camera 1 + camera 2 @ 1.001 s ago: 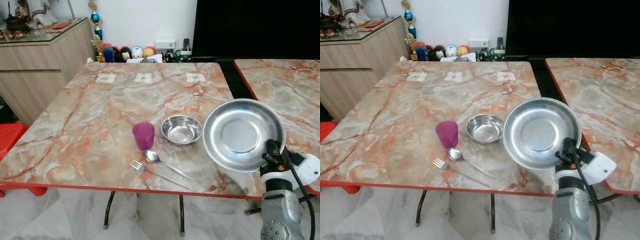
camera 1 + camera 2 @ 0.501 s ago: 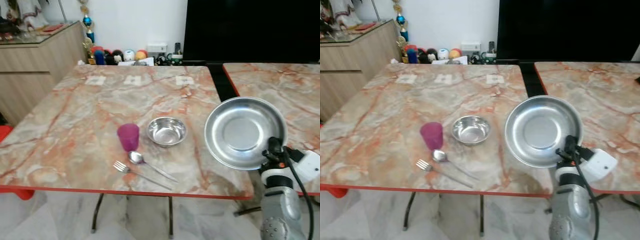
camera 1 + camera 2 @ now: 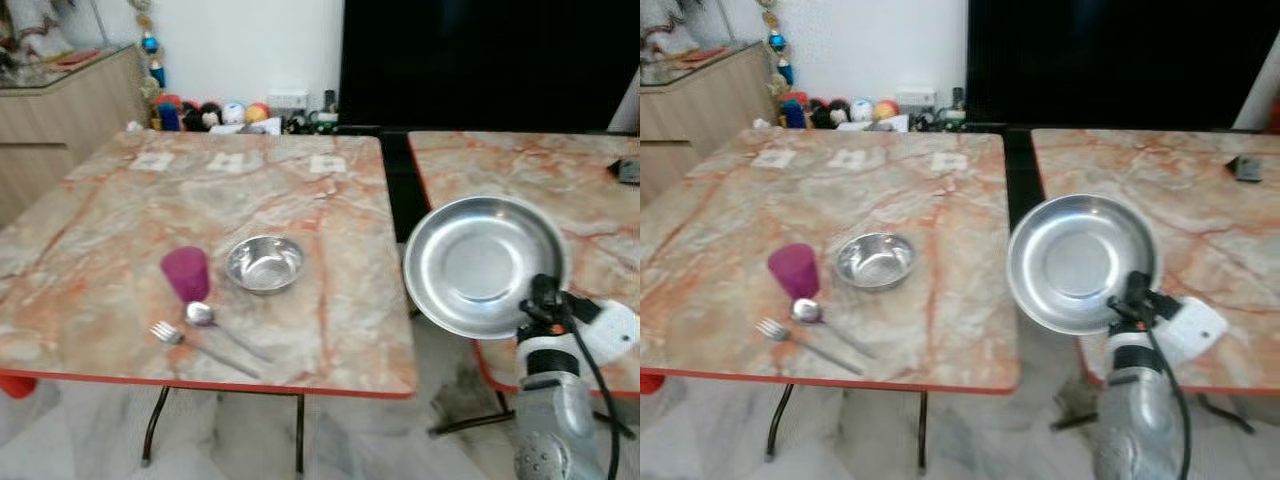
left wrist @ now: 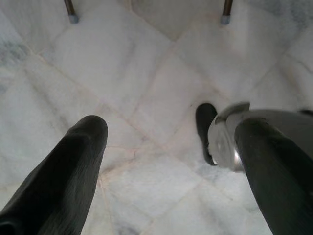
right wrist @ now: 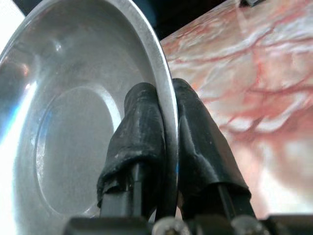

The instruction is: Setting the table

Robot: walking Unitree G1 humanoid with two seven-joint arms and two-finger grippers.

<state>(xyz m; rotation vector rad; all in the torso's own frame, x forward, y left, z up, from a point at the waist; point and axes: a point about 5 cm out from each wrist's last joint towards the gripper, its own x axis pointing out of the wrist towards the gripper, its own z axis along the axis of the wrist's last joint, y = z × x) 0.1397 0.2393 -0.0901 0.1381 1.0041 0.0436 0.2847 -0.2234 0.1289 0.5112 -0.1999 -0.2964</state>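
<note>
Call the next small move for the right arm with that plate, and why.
Probably carry the steel plate on over the right-hand table and lower it flat. The right gripper is pinching its rim, and the plate hangs tilted over the gap between the two tables, resting on nothing.

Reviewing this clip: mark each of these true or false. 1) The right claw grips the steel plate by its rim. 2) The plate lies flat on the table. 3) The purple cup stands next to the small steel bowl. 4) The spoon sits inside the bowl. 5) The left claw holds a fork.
1) True. The right claw pinches the rim of the steel plate, one finger on each side.
2) False. The plate is held tilted in the air, over the gap between the two tables.
3) True. The purple cup stands beside the small steel bowl.
4) False. The spoon lies on the table in front of the cup, beside the fork.
5) False. The left claw is open over the floor, holding nothing.
</note>
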